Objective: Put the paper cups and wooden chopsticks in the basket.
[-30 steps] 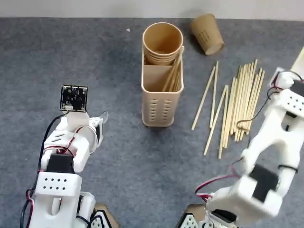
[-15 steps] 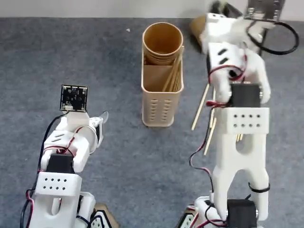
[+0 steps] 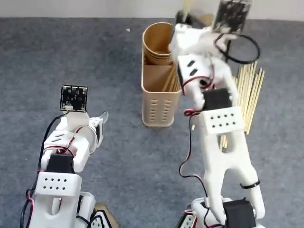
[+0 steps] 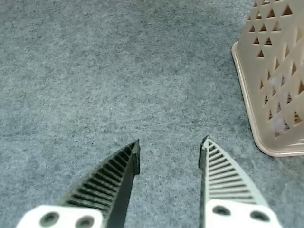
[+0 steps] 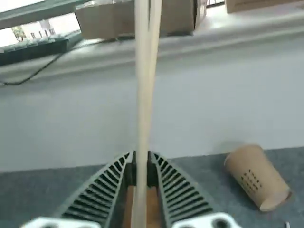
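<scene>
Your right gripper is clamped on the wooden chopsticks, which stand upright on their long axis by the rim at the far end of the basket, so I judge the nearer compartment lies below, slightly back toward this arm's base.

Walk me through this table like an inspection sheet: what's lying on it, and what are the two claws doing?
Surface: grey carpet-like mat.
Job's things: basket holds stacked paper cups and stored chopsticks; loose chopsticks on the mat; lying paper cup on its side.
Clutter: nothing seen.
Grippers: left gripper open over bare mat beside the basket; right gripper shut on held chopsticks.
Cables: red and black wires along the arms.
Surroundings: pale wall, keyboard, cardboard box.
</scene>
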`<action>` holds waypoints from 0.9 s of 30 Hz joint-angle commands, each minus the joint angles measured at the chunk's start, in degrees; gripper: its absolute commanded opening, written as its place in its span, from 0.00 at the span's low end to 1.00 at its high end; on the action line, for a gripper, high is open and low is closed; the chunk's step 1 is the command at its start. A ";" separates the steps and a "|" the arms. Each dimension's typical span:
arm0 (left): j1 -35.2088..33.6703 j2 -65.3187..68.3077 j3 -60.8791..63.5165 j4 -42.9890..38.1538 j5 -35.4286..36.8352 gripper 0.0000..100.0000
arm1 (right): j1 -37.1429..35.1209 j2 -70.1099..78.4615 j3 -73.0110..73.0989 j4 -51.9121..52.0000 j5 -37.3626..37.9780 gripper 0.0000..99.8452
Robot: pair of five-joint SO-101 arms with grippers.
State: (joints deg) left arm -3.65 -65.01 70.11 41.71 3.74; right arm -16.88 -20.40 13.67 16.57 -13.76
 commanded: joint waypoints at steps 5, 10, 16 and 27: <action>0.31 0.22 -1.10 -1.23 -0.44 0.20 | -0.22 -2.33 6.55 -1.54 -0.35 0.01; 0.31 0.22 -1.10 -1.23 -0.44 0.21 | -0.22 -4.70 8.66 -1.27 -0.70 0.01; 0.31 0.22 -1.10 -1.23 -0.44 0.21 | -0.31 -15.08 17.36 -1.19 3.16 0.09; 0.31 0.22 -1.10 -1.23 -0.44 0.20 | 1.10 -22.90 22.37 3.30 9.93 0.20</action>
State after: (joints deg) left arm -3.65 -65.01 70.11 41.71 3.74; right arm -18.20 -40.70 37.32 16.57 -6.29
